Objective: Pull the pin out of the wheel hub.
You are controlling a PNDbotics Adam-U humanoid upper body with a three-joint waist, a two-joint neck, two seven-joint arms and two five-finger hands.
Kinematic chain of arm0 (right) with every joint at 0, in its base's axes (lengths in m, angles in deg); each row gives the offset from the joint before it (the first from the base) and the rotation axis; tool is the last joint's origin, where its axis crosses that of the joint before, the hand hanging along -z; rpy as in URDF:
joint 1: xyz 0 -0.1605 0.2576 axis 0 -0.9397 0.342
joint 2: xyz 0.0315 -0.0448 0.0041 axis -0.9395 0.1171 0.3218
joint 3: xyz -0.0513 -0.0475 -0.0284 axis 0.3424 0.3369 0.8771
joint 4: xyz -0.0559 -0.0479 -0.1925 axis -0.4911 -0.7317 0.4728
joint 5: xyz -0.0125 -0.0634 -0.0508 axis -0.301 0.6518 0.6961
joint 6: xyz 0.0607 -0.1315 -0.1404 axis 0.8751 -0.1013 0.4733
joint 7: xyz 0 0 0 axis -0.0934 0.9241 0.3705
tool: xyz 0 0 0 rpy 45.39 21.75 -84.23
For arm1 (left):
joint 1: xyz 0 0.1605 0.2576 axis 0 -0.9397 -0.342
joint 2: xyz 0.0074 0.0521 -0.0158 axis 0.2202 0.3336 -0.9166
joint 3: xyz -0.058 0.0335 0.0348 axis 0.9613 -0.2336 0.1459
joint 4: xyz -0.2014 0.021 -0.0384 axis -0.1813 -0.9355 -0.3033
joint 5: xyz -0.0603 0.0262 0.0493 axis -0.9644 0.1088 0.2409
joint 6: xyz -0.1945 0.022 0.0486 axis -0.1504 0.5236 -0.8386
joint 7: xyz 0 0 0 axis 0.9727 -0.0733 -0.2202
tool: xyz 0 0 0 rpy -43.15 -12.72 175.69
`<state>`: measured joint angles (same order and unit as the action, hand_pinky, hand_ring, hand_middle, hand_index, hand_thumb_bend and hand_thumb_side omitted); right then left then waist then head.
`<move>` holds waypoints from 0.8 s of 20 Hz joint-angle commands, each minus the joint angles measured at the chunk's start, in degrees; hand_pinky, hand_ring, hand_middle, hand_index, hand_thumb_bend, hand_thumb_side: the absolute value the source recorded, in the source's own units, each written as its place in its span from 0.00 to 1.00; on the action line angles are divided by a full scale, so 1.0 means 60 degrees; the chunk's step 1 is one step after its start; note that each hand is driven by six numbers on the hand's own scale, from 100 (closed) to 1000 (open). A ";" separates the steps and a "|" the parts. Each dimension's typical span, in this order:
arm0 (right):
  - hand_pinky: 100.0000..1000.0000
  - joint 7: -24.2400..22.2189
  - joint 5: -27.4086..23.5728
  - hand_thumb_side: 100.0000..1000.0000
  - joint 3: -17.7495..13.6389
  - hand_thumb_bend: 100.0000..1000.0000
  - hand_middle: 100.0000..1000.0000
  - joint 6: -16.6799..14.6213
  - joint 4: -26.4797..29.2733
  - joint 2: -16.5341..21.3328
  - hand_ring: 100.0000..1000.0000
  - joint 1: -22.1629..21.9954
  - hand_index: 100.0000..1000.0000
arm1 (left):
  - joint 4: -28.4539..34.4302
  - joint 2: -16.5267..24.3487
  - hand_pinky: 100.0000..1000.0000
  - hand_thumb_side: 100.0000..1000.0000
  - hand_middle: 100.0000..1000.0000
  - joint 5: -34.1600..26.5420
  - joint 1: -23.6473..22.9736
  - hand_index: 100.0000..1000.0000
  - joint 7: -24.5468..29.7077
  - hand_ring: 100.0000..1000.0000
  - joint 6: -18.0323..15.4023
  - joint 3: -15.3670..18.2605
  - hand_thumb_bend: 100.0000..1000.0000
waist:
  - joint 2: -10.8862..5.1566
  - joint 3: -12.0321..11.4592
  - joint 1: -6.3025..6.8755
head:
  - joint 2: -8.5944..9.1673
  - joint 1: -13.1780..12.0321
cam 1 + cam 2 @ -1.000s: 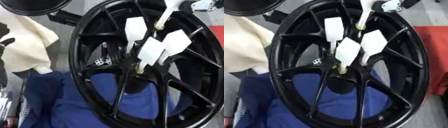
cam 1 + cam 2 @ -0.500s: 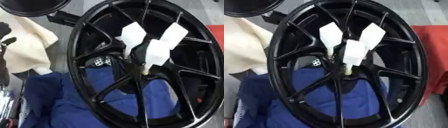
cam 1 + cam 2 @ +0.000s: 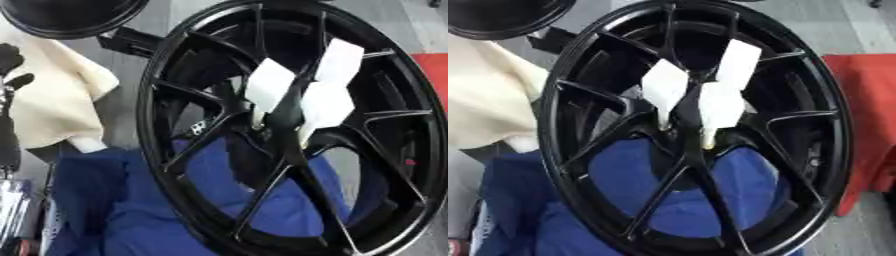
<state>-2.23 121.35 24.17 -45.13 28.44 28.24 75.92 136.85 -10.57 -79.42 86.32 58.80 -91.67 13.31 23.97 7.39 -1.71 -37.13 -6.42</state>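
Black wheel hub (image 3: pixel 289 130), standing on edge over a blue cloth (image 3: pixel 131 210), with three pins carrying white tags (image 3: pixel 664 84) seated at its centre; a cream cloth (image 3: pixel 52 105) lies to my left. I see a dark shape at the left edge that may be my left hand (image 3: pixel 9 65), but I cannot tell how its fingers stand; my right hand shows in neither view. I judge the step as approach: next, I must bring a hand to one tag and draw that pin straight outward.

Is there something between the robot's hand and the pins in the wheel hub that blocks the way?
Nothing visible blocks them. The three white-tagged pins stand exposed at the hub of the black wheel. The only hand seen, the left hand, is at the far left edge.
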 commanded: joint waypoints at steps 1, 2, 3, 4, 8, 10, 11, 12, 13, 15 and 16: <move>0.60 0.0252 0.0485 0.00 -0.0353 0.00 0.30 0.0160 -0.0181 0.0504 0.51 0.0022 0.50 | 0.0198 0.0112 0.75 0.74 0.72 0.0026 -0.0003 0.77 -0.0081 0.82 -0.0017 0.0121 0.00 | -0.0296 0.0098 0.0032 | 0.0027 -0.0101; 0.63 0.0358 0.0607 0.00 -0.0525 0.00 0.42 0.0265 -0.0355 0.0542 0.56 -0.0148 0.60 | 0.0198 0.0108 0.75 0.74 0.72 0.0036 -0.0009 0.77 -0.0105 0.82 -0.0023 0.0145 0.00 | -0.0308 0.0136 0.0055 | 0.0020 -0.0129; 0.64 0.0481 0.0737 0.00 -0.0724 0.00 0.47 0.0387 -0.0555 0.0541 0.59 -0.0346 0.64 | 0.0198 0.0105 0.75 0.74 0.72 0.0040 -0.0015 0.77 -0.0119 0.82 -0.0024 0.0153 0.00 | -0.0326 0.0142 0.0067 | 0.0012 -0.0132; 0.68 0.0589 0.0869 0.00 -0.0887 0.00 0.61 0.0515 -0.0764 0.0531 0.68 -0.0553 0.75 | 0.0198 0.0104 0.75 0.74 0.72 0.0040 -0.0017 0.77 -0.0120 0.82 -0.0024 0.0147 0.00 | -0.0345 0.0125 0.0069 | 0.0004 -0.0107; 0.78 0.0354 0.1417 0.00 -0.1028 0.00 0.90 0.1066 -0.1155 0.0433 0.87 -0.0996 0.91 | 0.0198 0.0090 0.75 0.74 0.72 0.0021 -0.0022 0.77 -0.0098 0.82 -0.0016 0.0119 0.00 | -0.0401 0.0056 0.0065 | -0.0003 -0.0020; 0.78 0.0177 0.1674 0.00 -0.1065 0.00 0.90 0.1315 -0.1007 0.0379 0.87 -0.1029 0.91 | 0.0198 0.0083 0.75 0.72 0.72 0.0017 -0.0022 0.77 -0.0087 0.82 -0.0008 0.0116 0.00 | -0.0416 0.0052 0.0068 | -0.0008 -0.0028; 0.78 0.0126 0.1765 0.00 -0.1086 0.00 0.90 0.1387 -0.0898 0.0350 0.87 -0.1039 0.91 | 0.0198 0.0077 0.75 0.72 0.72 0.0014 -0.0024 0.77 -0.0081 0.82 0.0000 0.0116 0.00 | -0.0420 0.0052 0.0068 | -0.0004 -0.0037; 0.77 0.0099 0.1839 0.00 -0.1106 0.00 0.90 0.1437 -0.0794 0.0325 0.86 -0.1050 0.91 | 0.0198 0.0072 0.75 0.72 0.72 0.0011 -0.0026 0.77 -0.0077 0.82 0.0006 0.0116 0.00 | -0.0421 0.0050 0.0068 | 0.0001 -0.0043; 0.77 0.0094 0.1883 0.00 -0.1116 0.00 0.90 0.1443 -0.0677 0.0294 0.86 -0.1048 0.91 | 0.0198 0.0068 0.75 0.72 0.72 0.0008 -0.0027 0.77 -0.0074 0.82 0.0010 0.0115 0.00 | -0.0423 0.0049 0.0066 | 0.0008 -0.0042; 0.77 0.0117 0.1844 0.00 -0.1121 0.00 0.90 0.1379 -0.0443 0.0231 0.86 -0.1032 0.91 | 0.0198 0.0062 0.75 0.73 0.72 0.0002 -0.0024 0.77 -0.0067 0.82 0.0013 0.0112 0.00 | -0.0425 0.0044 0.0059 | 0.0022 -0.0042; 0.77 0.0129 0.1815 0.00 -0.1111 0.00 0.91 0.1344 -0.0340 0.0217 0.86 -0.1025 0.91 | 0.0198 0.0060 0.75 0.73 0.72 -0.0001 -0.0025 0.77 -0.0065 0.82 0.0012 0.0111 0.00 | -0.0429 0.0044 0.0055 | 0.0034 -0.0042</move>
<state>-1.58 131.85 18.28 -36.99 24.58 27.71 68.90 136.85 -10.63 -79.32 86.10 58.37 -91.64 13.66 23.04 7.67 -1.21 -37.20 -6.82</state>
